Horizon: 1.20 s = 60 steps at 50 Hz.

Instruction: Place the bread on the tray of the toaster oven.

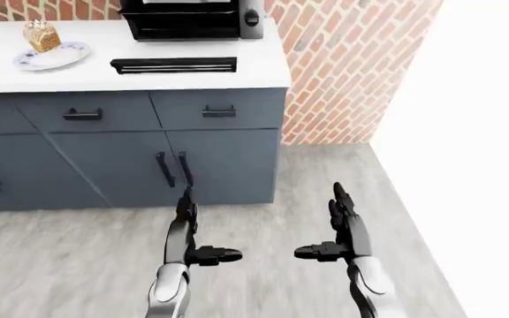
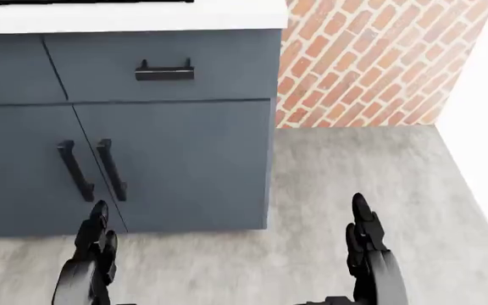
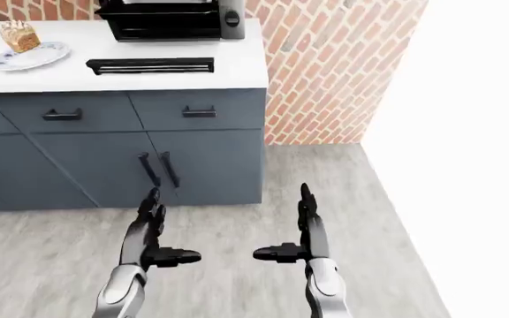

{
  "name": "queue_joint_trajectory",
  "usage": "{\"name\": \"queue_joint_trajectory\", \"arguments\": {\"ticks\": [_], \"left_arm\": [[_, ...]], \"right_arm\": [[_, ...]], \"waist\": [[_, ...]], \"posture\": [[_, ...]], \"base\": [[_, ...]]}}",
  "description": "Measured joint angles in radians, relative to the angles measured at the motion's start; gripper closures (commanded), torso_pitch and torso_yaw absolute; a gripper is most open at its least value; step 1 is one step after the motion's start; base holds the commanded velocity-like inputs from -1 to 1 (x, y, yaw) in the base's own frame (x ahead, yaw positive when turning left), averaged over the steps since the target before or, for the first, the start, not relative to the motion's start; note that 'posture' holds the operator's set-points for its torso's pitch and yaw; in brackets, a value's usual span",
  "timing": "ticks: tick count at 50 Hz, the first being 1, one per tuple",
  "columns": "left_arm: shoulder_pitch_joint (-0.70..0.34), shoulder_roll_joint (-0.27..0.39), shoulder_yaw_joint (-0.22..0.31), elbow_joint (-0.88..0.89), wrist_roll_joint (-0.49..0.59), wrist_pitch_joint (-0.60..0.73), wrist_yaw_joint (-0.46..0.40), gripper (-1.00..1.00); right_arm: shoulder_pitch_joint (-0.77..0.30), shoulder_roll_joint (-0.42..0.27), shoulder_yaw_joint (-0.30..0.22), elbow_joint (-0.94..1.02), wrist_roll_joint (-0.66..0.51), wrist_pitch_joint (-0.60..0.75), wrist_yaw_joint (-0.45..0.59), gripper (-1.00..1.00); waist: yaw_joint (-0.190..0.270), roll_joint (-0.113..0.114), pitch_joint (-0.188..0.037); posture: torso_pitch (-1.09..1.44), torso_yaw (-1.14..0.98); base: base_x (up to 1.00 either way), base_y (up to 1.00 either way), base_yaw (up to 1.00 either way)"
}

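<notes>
I stand on the floor (image 1: 78, 258) facing a run of blue-grey cabinets (image 1: 219, 159) under a white desk (image 1: 263, 66), with a brick wall (image 1: 351, 66) behind it and running on past its right end.

At the desk's far right corner sits the toaster oven (image 1: 188, 18), black, its door dropped open. Its tray (image 1: 173, 65) lies pulled out just below it in the left-eye view, a long dark strip lying parallel to the desk's near edge. Toward the desk's left end there is a plate (image 1: 51, 58), well apart from the tray, and the bread (image 1: 41, 35) stands on it, a small tan chunk. I cannot tell its long axis from here; it is too small.

My left hand (image 1: 186, 233) and right hand (image 1: 343, 228) hang out over the floor, below the cabinet doors in every view, palms turned inward toward each other. The fingers (image 1: 336, 195) of both are apart and straight, thumbs stuck out sideways, and they hold nothing.

The relation that matters: the bread lies up and to the left of both hands, far beyond reach, with the whole cabinet face between us. My left hand is the nearer one. I judge I must first walk in toward the desk's left part, then carry rightward to the tray.
</notes>
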Motion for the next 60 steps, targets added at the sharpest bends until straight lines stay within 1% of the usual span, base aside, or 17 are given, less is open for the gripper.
{"name": "queue_joint_trajectory", "arguments": {"ticks": [1,3,5,7,18,21,24,28,31,34,38,42,45,48,53,56,60], "left_arm": [[-0.002,0.002,0.002,-0.014,-0.001,-0.003,-0.001,-1.0],[-0.025,0.004,0.006,-0.049,-0.003,-0.03,0.0,-1.0],[-0.031,0.003,0.005,-0.044,-0.003,-0.053,0.001,-1.0],[-0.02,0.001,0.002,-0.026,-0.003,-0.054,0.0,-1.0],[-0.038,0.005,0.013,-0.005,-0.017,-0.028,-0.004,-1.0],[-0.127,0.027,0.039,0.07,-0.04,0.011,-0.006,-1.0],[-0.247,0.058,0.068,0.165,-0.056,0.05,0.003,-1.0],[-0.359,0.079,0.056,0.053,-0.067,0.208,0.016,-1.0],[-0.542,0.124,0.078,-0.067,-0.09,0.387,0.033,-1.0],[-0.729,0.176,0.12,-0.142,-0.14,0.537,0.058,-1.0],[-0.887,0.255,0.148,-0.151,-0.205,0.649,0.074,-1.0],[-1.03,0.354,0.159,-0.058,-0.245,0.749,0.081,-1.0],[-1.099,0.427,0.152,-0.074,-0.243,0.815,0.066,-1.0],[-1.126,0.493,0.186,-0.187,-0.258,0.911,0.045,-1.0],[-1.13,0.628,0.284,-0.394,-0.306,1.078,0.025,-1.0],[-1.14,0.707,0.343,-0.461,-0.353,1.162,0.016,-1.0],[-1.151,0.772,0.383,-0.445,-0.413,1.188,0.021,-1.0]], "right_arm": [[-0.001,-0.001,0.001,-0.016,0.0,-0.001,0.0,-1.0],[-0.019,-0.004,-0.002,-0.059,-0.002,-0.019,-0.002,-1.0],[-0.025,-0.001,-0.001,-0.057,-0.002,-0.039,-0.003,-1.0],[-0.018,-0.002,0.003,-0.039,-0.003,-0.04,0.0,-1.0],[-0.029,0.003,-0.01,-0.03,0.01,0.0,-0.007,-1.0],[-0.071,-0.003,-0.028,-0.036,0.048,0.064,-0.01,-1.0],[-0.168,-0.028,-0.055,-0.04,0.095,0.157,-0.022,-1.0],[-0.321,-0.078,-0.098,-0.198,0.156,0.363,-0.066,-1.0],[-0.466,-0.129,-0.131,-0.282,0.21,0.498,-0.101,-1.0],[-0.635,-0.198,-0.159,-0.307,0.272,0.632,-0.13,-1.0],[-0.873,-0.304,-0.185,-0.275,0.342,0.773,-0.164,-1.0],[-1.048,-0.387,-0.196,-0.22,0.39,0.853,-0.172,-1.0],[-1.139,-0.445,-0.201,-0.178,0.426,0.897,-0.167,-1.0],[-1.205,-0.519,-0.215,-0.138,0.458,0.934,-0.155,-1.0],[-1.264,-0.654,-0.261,-0.115,0.498,0.988,-0.14,-1.0],[-1.247,-0.714,-0.3,-0.142,0.52,0.997,-0.143,-1.0],[-1.184,-0.733,-0.339,-0.204,0.574,1.004,-0.168,-1.0]], "waist": [[-0.001,-0.004,-0.01],[0.006,-0.003,-0.06],[0.008,-0.01,-0.041],[0.007,-0.009,-0.054],[0.008,-0.004,-0.066],[0.009,-0.004,-0.068],[0.009,-0.002,-0.069],[0.012,-0.005,-0.06],[0.01,-0.013,-0.064],[0.005,-0.01,-0.07],[0.007,0.002,-0.07],[0.007,-0.003,-0.047],[0.006,-0.006,-0.031],[0.005,-0.007,-0.017],[0.006,-0.002,-0.007],[0.007,-0.003,-0.004],[0.01,0.0,-0.006]], "posture": [[0.0,0.0],[0.0,0.0],[0.0,0.0],[0.0,0.0],[0.0,0.0],[0.0,0.0],[0.0,0.0],[0.0,0.0],[0.0,0.0],[0.0,0.0],[0.0,0.0],[0.0,0.0],[0.0,0.0],[0.0,0.0],[0.0,0.0],[0.0,0.0],[0.0,0.0]], "base": [[0.0,0.0,0.0],[0.0,0.0,0.0],[0.0,0.0,0.0],[0.0,0.0,0.0],[0.0,0.0,0.0],[0.0,0.0,0.0],[0.0,0.0,0.0],[0.0,0.0,0.0],[0.0,0.0,0.0],[0.0,0.0,0.0],[0.0,0.0,0.0],[0.0,0.0,0.0],[0.0,0.0,0.0],[0.0,0.0,0.0],[0.0,0.0,0.0],[0.0,0.0,0.0],[0.0,0.0,0.0]]}}
